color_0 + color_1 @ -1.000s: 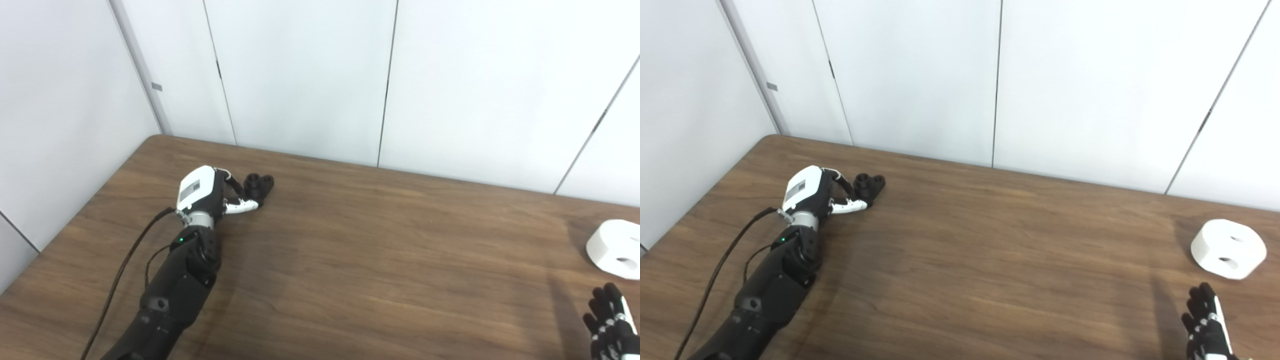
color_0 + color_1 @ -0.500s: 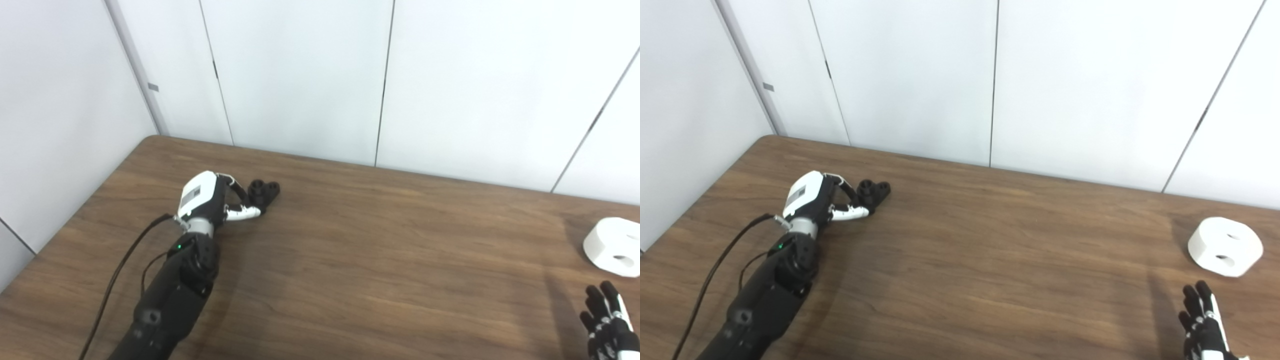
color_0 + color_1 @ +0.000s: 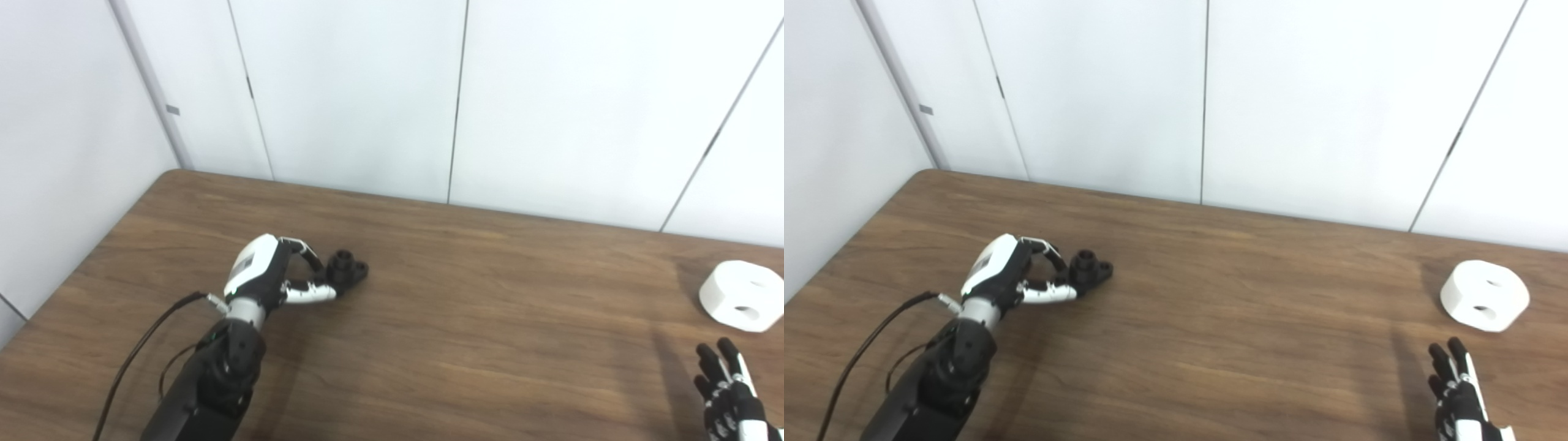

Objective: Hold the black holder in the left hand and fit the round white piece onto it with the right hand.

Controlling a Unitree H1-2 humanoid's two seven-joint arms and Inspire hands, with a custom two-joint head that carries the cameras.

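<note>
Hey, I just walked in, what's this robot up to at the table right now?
It is starting an assembly job. The left hand has its fingers pinched on a small black holder at the left of the wooden table; I cannot tell whether the holder is lifted off the wood. The round white piece sits untouched near the right edge. The right hand waits low in front of it, fingers apart, holding nothing. Nothing has been fitted together yet.
</note>
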